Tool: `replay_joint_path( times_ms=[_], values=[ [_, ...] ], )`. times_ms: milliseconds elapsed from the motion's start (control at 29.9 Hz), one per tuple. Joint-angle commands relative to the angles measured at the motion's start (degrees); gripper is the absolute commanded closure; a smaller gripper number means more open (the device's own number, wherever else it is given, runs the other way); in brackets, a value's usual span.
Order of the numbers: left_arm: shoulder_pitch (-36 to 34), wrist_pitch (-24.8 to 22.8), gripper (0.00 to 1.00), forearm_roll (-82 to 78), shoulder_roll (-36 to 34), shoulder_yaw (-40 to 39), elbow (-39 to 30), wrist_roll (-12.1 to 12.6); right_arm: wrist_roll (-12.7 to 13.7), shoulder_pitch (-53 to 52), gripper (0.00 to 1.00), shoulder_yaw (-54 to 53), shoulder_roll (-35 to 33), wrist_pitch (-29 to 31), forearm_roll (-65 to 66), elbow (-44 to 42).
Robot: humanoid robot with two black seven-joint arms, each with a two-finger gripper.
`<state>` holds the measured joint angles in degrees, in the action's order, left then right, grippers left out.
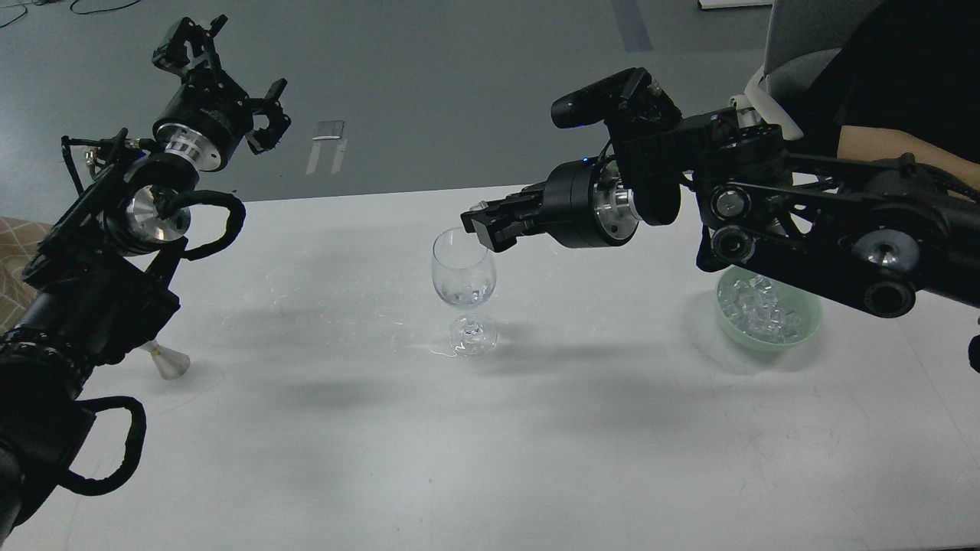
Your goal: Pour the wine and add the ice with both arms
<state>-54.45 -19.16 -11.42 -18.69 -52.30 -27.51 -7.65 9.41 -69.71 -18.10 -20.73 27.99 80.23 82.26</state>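
A clear wine glass (463, 274) stands upright at the table's middle with a little ice (465, 294) at the bottom of its bowl. My right gripper (479, 226) reaches in from the right and hovers at the glass's right rim; its fingers are closed, with a small clear ice cube (478, 207) showing at the tips. A pale green bowl (808, 325) holding several ice cubes (758, 310) sits at the right, partly hidden by my right arm. My left gripper (228, 76) is raised high at the far left, fingers spread and empty.
A small pale cone-shaped piece with a gold ring (169, 361) pokes out from under my left arm at the table's left edge. A second table (942, 337) abuts on the right. A person's forearm (880, 145) shows at the upper right.
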Motion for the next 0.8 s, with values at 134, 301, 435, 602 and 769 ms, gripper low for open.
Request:
replay_joint_path(
  times_ms=[134, 301, 435, 602, 769],
  values=[
    [0.14, 0.0, 0.02, 0.0, 0.15, 0.0, 0.0, -0.08, 0.88, 0.97, 0.99, 1.31, 1.04, 0.01, 0.1, -0.08],
    [0.14, 0.0, 0.02, 0.0, 0.06, 0.0, 0.0, -0.17, 0.96, 1.42, 0.99, 1.31, 2.0, 0.01, 0.89, -1.31],
    [0.05, -0.09, 0.02, 0.09, 0.06, 0.0, 0.0, -0.17, 0.96, 1.5, 0.99, 1.31, 2.88, 0.01, 0.98, -2.45],
    [-0.04, -0.09, 0.02, 0.09, -0.03, 0.0, 0.0, -0.17, 0.96, 1.59, 0.99, 1.31, 4.82, 0.01, 1.06, -3.86],
    [-0.13, -0.09, 0.02, 0.09, -0.03, 0.0, 0.0, -0.17, 0.96, 1.59, 0.98, 1.13, 5.61, 0.01, 1.06, -4.92]
  ],
)
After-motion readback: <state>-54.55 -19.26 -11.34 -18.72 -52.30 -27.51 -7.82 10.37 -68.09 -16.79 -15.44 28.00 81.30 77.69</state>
